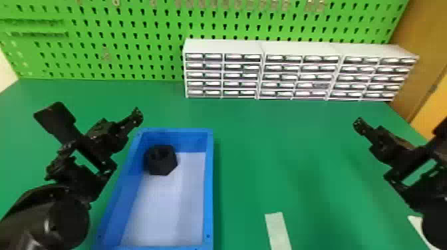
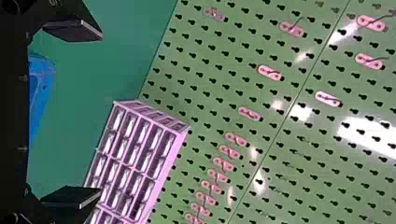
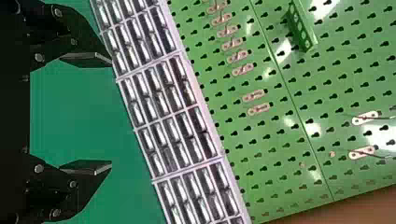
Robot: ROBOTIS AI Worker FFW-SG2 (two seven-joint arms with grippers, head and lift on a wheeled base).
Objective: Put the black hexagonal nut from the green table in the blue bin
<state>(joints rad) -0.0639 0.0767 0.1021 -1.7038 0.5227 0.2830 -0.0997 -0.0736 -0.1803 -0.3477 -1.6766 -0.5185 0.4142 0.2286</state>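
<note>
The black hexagonal nut [image 1: 161, 161] lies inside the blue bin [image 1: 209, 189], in its far left corner on the pale floor. My left gripper [image 1: 94, 112] is to the left of the nut, above the bin's left side, its fingers spread. In the left wrist view the left gripper [image 2: 100, 114] has nothing between its fingers, and part of the blue bin [image 2: 41, 88] shows beside them. My right gripper [image 1: 400, 127] stands over the right part of the green table [image 1: 286, 146], far from the bin. In the right wrist view the right gripper [image 3: 111, 113] is open and holds nothing.
White drawer cabinets [image 1: 223, 46] stand along the table's back, before a green pegboard [image 1: 133, 40]. A pale strip [image 1: 278, 229] lies on the table near its front, right of the bin. Another white piece [image 1: 419, 229] is by the right arm.
</note>
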